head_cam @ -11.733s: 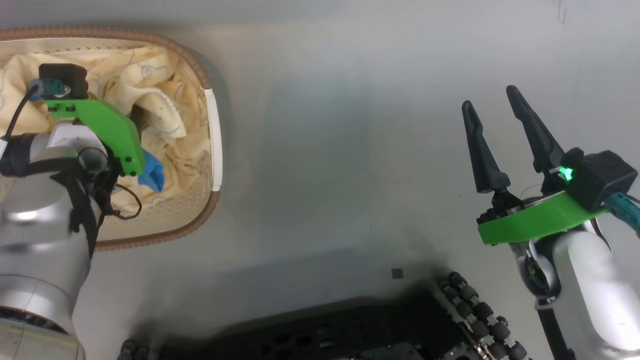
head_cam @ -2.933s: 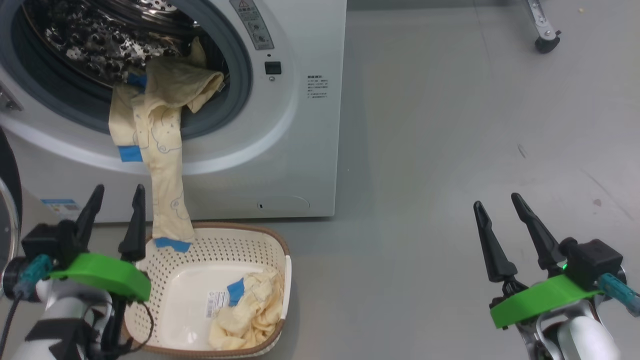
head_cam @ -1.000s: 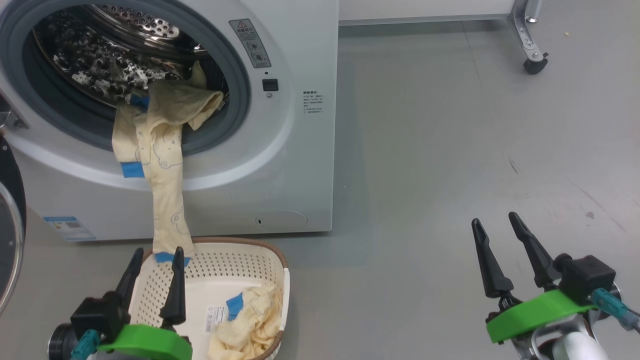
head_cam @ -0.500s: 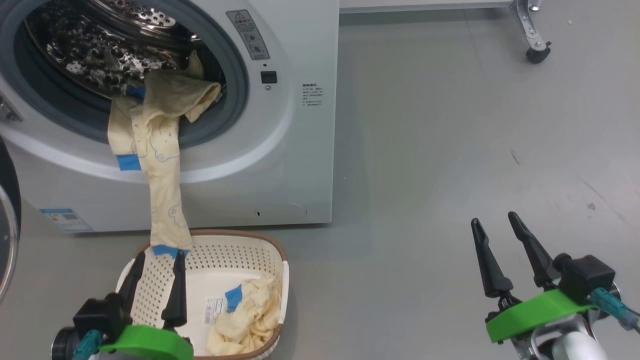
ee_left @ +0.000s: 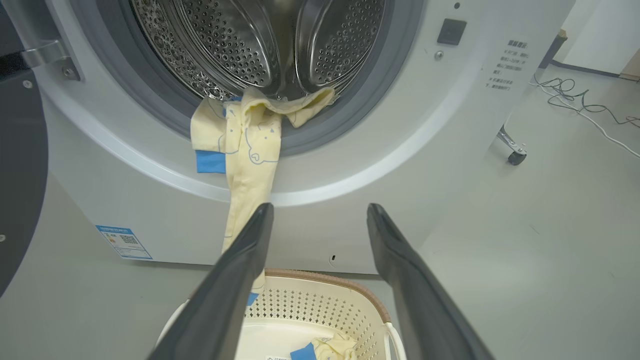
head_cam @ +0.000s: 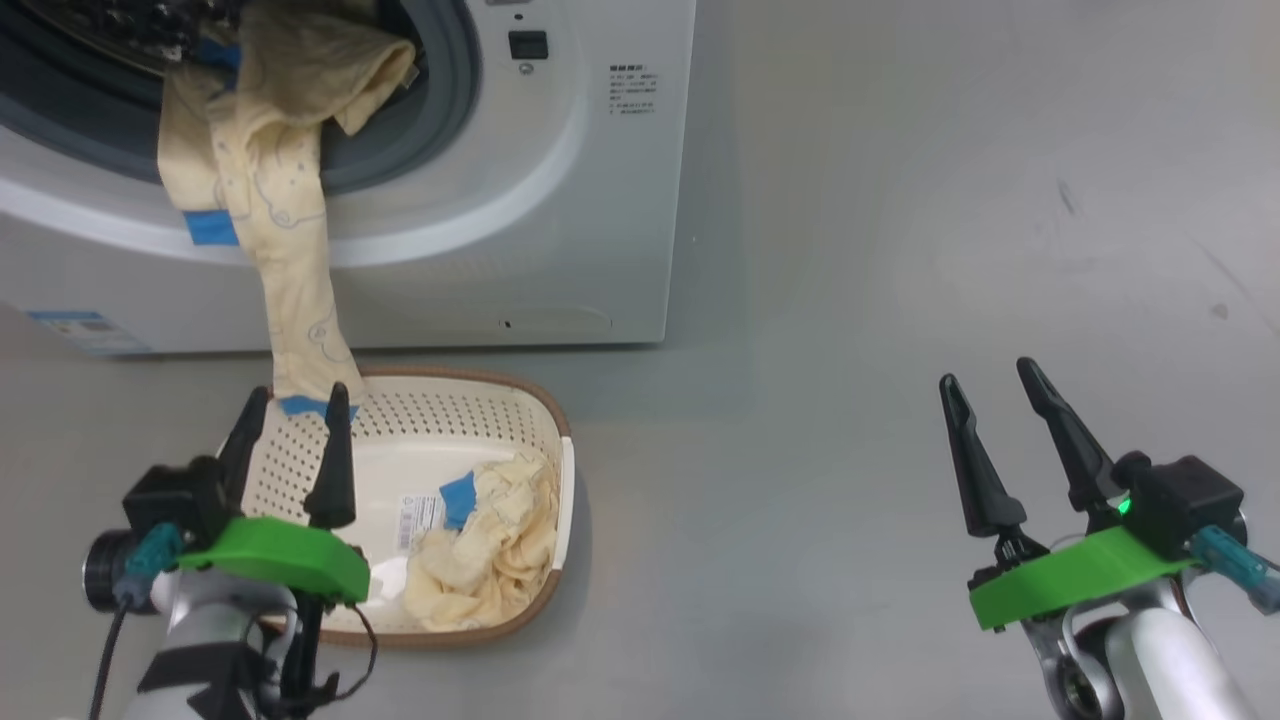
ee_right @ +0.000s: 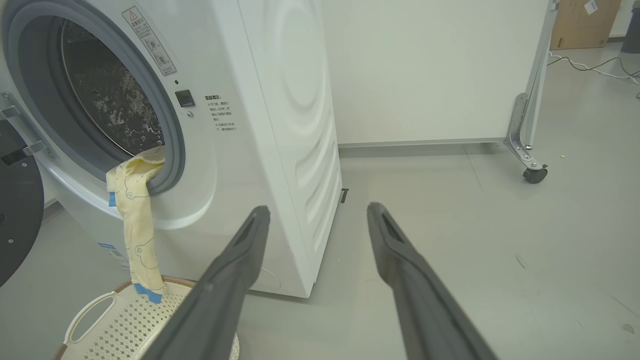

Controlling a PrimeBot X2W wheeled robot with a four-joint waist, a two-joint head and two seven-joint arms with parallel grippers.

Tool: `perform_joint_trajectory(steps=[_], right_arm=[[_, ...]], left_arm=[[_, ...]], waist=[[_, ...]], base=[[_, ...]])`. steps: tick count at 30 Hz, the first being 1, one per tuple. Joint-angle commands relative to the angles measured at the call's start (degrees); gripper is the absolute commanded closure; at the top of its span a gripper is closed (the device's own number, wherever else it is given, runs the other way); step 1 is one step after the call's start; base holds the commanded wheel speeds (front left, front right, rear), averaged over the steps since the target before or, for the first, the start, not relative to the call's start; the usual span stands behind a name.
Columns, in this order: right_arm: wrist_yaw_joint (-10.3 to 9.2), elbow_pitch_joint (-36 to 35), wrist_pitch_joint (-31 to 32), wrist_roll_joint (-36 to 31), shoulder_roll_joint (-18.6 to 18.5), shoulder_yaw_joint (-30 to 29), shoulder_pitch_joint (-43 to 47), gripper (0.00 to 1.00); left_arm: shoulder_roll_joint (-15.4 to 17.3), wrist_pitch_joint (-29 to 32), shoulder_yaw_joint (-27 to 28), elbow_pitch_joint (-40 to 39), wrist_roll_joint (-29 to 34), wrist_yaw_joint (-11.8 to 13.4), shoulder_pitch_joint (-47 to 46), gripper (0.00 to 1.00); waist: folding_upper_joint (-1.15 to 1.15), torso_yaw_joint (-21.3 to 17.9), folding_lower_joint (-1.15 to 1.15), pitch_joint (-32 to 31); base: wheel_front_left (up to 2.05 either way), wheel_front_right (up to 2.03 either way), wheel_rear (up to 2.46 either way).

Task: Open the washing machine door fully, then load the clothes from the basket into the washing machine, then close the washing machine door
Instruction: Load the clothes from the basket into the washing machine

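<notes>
One garment of the clothes (head_cam: 290, 250), soft pale yellow fabric with faint printed outlines, is draped over the grey gasket (head_cam: 445, 100) of the washing machine (head_cam: 600, 200). Its upper part lies inside the perforated steel drum (ee_left: 250, 40). Its long lower part hangs down the white front panel, and its blue cuff (head_cam: 300, 405) reaches the far rim of the basket (head_cam: 470, 415). A second garment (head_cam: 490, 540), crumpled, lies in the near right corner of the basket, beside the label sticker (head_cam: 412, 518).

The basket is cream plastic, rounded-rectangular, with perforated walls and a brown woven-look rim. It stands on the grey floor (head_cam: 850, 300) just in front of the machine. The washing machine door (ee_left: 20, 190), with its black rim, stands swung open at the left.

The left hand (head_cam: 297, 398) hovers over the basket's left side, its dark tapered fingers spread and empty, tips near the hanging cuff. The right hand (head_cam: 986, 372) is well apart to the right, over bare floor, fingers spread and empty.
</notes>
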Motion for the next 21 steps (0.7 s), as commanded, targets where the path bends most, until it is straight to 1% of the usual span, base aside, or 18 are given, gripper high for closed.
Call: perform_joint_trajectory(steps=[1, 4, 12, 21], right_arm=[[-0.15, -1.98, -0.38, -0.26, -1.4, 1.25, -1.87, 0.0], [-0.15, -2.39, -0.38, -0.52, -1.53, 1.21, -2.97, 0.0], [-0.15, -3.47, -0.38, -0.99, -1.72, 1.41, -5.66, 0.0], [-0.15, -4.18, -0.38, -1.2, -1.29, 1.51, -7.47, 0.0]], left_arm=[[1.32, 0.03, 2.6, -0.89, -0.52, 0.08, -2.76, 0.0], [1.95, 0.83, 3.71, 1.99, -1.6, -0.07, -7.15, 0.0], [5.37, 3.16, 6.02, 10.52, -3.02, -0.29, -20.04, 0.0], [8.72, 4.03, 7.22, 20.36, -3.32, 0.26, -32.37, 0.0]], waist=[[0.0, -0.11, -0.01, 3.32], [0.0, -0.39, -0.01, 6.35], [0.0, -1.8, -0.01, 13.86], [0.0, -3.48, -0.01, 19.51]], base=[[0.0, 0.0, 0.0], [0.0, 0.0, 0.0], [0.0, 0.0, 0.0], [0.0, 0.0, 0.0]])
